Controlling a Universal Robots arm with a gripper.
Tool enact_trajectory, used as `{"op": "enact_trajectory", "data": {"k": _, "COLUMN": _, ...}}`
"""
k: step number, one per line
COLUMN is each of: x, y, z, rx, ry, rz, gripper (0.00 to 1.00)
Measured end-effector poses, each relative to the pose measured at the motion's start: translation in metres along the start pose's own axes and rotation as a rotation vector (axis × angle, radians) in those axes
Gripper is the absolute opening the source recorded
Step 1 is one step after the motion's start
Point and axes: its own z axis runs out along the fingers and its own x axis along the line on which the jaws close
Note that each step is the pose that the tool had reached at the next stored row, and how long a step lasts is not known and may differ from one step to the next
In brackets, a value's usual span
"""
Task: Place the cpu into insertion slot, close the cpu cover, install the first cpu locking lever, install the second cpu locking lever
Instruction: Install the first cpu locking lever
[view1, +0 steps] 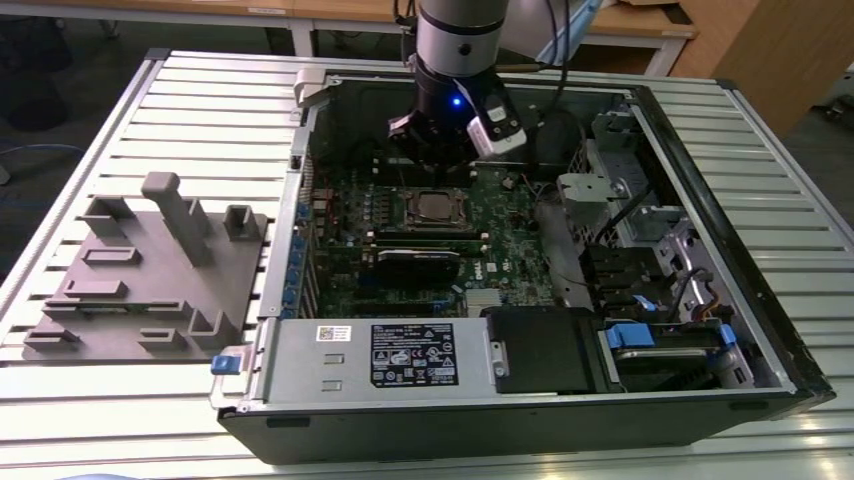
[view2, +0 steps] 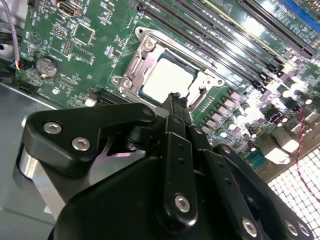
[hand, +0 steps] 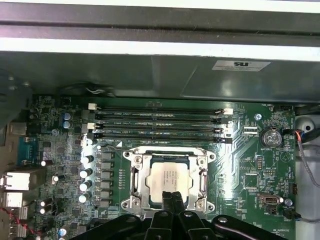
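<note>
The cpu (hand: 169, 178) sits in the insertion slot (hand: 128, 201) on the green board (hand: 240, 165), and the cpu cover (hand: 203, 172) lies flat around it, so those two steps look done, while the claw (hand: 173, 195), pressed together and holding nothing, is at the slot's edge, and I cannot tell if the locking levers are down.

The arm (view1: 461, 40) stands near vertical, wrist down, and its end effector (view2: 175, 98) points downward with the two fingers (hand: 167, 204) pressed together.

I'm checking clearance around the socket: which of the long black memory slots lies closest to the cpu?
The slot running beside the silvery cpu cover that frames the cpu; the other slots lie farther out, on both sides of the cpu.
</note>
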Motion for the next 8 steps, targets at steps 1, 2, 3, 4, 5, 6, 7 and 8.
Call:
{"op": "enact_trajectory", "data": {"k": 1, "x": 0.0019, "y": -0.0001, "z": 0.0, "rx": 0.0002, "ry": -0.0004, "rz": 0.0, "gripper": 0.1}}
{"op": "enact_trajectory", "data": {"k": 2, "x": 0.0043, "y": -0.0003, "z": 0.0001, "rx": 0.0001, "ry": -0.0013, "rz": 0.0, "gripper": 0.1}}
{"op": "enact_trajectory", "data": {"k": 3, "x": 0.0068, "y": -0.0005, "z": 0.0001, "rx": 0.0, "ry": -0.0025, "rz": 0.0, "gripper": 0.1}}
{"op": "enact_trajectory", "data": {"k": 4, "x": 0.0093, "y": -0.0008, "z": 0.0001, "rx": 0.0, "ry": -0.0037, "rz": 0.0, "gripper": 0.1}}
{"op": "enact_trajectory", "data": {"k": 5, "x": 0.012, "y": -0.0011, "z": 0.0001, "rx": 0.0, "ry": -0.005, "rz": 0.0, "gripper": 0.1}}
{"op": "enact_trajectory", "data": {"k": 6, "x": 0.0145, "y": -0.0014, "z": 0.0001, "rx": 0.0001, "ry": -0.0066, "rz": -0.001, "gripper": 0.1}}
{"op": "enact_trajectory", "data": {"k": 7, "x": 0.0167, "y": -0.0015, "z": 0.0002, "rx": 0.0001, "ry": -0.0085, "rz": -0.001, "gripper": 0.1}}
{"op": "enact_trajectory", "data": {"k": 8, "x": 0.0184, "y": -0.0017, "z": 0.0002, "rx": 0.0001, "ry": -0.0104, "rz": -0.001, "gripper": 0.1}}
